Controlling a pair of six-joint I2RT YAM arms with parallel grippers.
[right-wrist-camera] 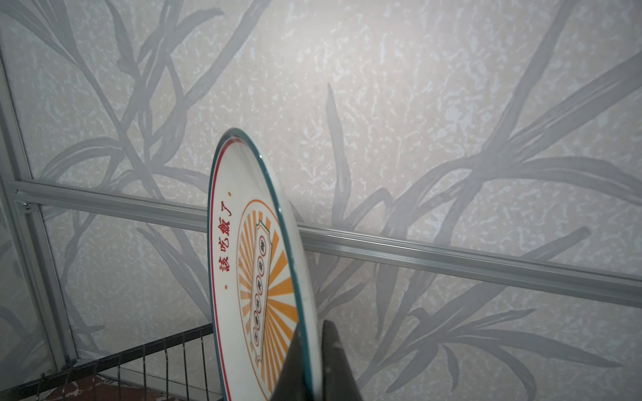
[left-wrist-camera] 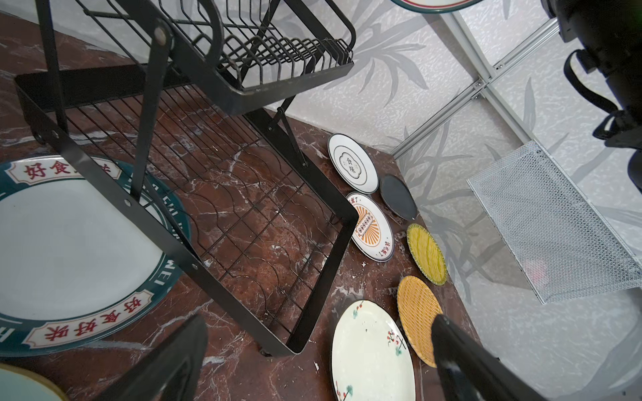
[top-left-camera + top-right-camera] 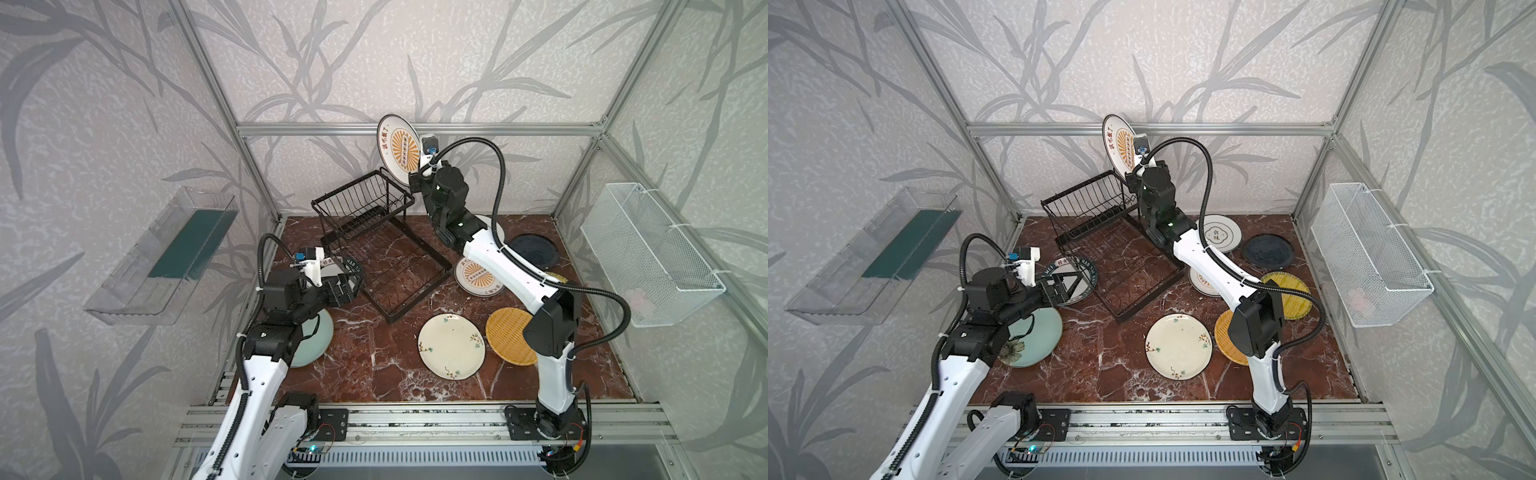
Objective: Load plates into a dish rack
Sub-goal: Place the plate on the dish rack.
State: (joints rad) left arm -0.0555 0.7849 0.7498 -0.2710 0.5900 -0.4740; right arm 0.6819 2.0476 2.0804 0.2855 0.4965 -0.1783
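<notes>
Nine plates show in all, every one of them outside the dish rack (image 3: 386,257). One, a white sunburst plate (image 3: 398,149), is pinched at its lower rim by the right pincer (image 3: 417,176), whose jaws are clamped tight on it. It stands on edge in the air, just above the far-right corner of the rack's upper basket (image 3: 361,199).

The black wire rack stands toward the far-left corner of the bench (image 3: 374,374), and its lower tray (image 3: 401,270) reaches toward the middle.

The left pincer (image 3: 1065,287) is spread wide with nothing in it. It hangs well above a teal-rimmed plate (image 2: 69,243) that lies by the left edge, against the rack's left side. A pale green plate (image 3: 1040,332) lies closer to the near-left corner, partly under the left arm.

Between the rack and the right edge lie six more, all flat:
- a white emblem plate (image 3: 1223,232) and a dark plate (image 3: 536,249) by the far edge
- a second sunburst plate (image 3: 476,282) just beside the tray
- a yellow-green woven disc (image 2: 426,253)
- an orange woven disc (image 3: 509,332)
- a cream floral plate (image 3: 451,351), nearest the near edge
</notes>
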